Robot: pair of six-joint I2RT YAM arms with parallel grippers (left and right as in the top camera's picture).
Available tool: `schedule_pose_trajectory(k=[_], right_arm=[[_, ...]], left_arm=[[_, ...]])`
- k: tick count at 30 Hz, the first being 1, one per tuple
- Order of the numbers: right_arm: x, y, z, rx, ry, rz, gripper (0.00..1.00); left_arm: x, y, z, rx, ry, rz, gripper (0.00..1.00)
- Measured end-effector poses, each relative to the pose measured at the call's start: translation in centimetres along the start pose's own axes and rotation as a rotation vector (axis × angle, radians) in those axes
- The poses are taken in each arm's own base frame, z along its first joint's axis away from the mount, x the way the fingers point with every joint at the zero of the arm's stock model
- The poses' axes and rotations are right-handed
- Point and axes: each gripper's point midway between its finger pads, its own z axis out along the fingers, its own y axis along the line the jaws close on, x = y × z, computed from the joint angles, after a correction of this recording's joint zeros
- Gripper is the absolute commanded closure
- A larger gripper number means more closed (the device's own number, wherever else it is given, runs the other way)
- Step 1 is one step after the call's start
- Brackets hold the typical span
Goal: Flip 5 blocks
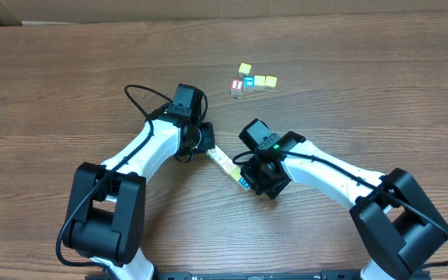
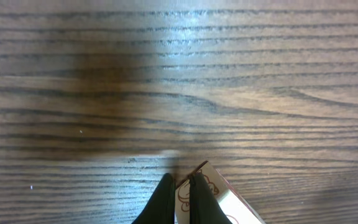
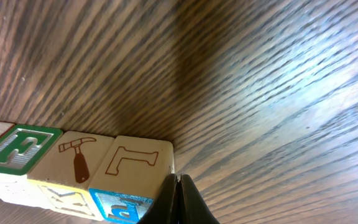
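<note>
- Between the two claws, near the middle of the table, the blocks lie in a short slanted row, side by side and touching.
- They are small wooden cubes with softly rounded edges and pale, matte faces.
- From the right wrist view, the row's top faces show a raised green letter inside a green border, a brown hammer drawing and an outlined brown "L".
- Below them, on the near side faces, are a blue panel and an outlined letter; both are cut off by the picture's edge.
- The left gripper sits at the row's upper-left end with its jaws pressed together and holding nothing. Its dark, tapered fingers end right at a whitish block with a thin brown line drawing; whether they touch it I cannot tell.
- The right gripper sits at the row's lower-right end, likewise closed on nothing. Its smooth black fingers form one narrow wedge at the corner of the "L" block.
- The tabletop is brown, with long dark grain lines and a soft sheen under the light.
- Well apart, toward the far edge, sits a cluster of cubes: yellow ones, a red-lettered one and a blue-faced one.
- Both arms have glossy white shells with black joints and loose black cables.
</note>
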Motion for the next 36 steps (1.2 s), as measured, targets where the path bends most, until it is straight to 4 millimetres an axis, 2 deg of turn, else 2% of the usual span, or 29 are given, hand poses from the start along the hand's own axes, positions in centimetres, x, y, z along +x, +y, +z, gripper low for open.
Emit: schedule_pose_trajectory(k=[14,16,17,22,33,36], right_arm=[[2.9,0.8,0.6,-0.021,0.034,0.042,0.96],[3.3,0.9,0.6,-0.026,0.04,0.055,0.95],[3.3,1.0,0.6,-0.028,0.042,0.062,0.9],[3.6,1.0,0.7,-0.026,0.056,0.141,0.86],[4.2,1.2,0.6,-0.027,0.089,0.241,0.86],[4.4,1.2,0.6,-0.025,0.102,0.247,0.78]], left_arm=[[-0.7,-0.1,0.0,0.007,-0.026,0.0,0.96],[-0.8,-0.1,0.0,0.009,-0.03,0.002,0.96],[-0.8,-0.1,0.0,0.01,-0.032,0.003,0.96],[-1.0,-0.2,0.0,0.013,-0.037,0.005,0.96],[-1.0,-0.2,0.0,0.014,-0.039,0.005,0.96],[-1.0,-0.2,0.0,0.014,-0.039,0.005,0.96]])
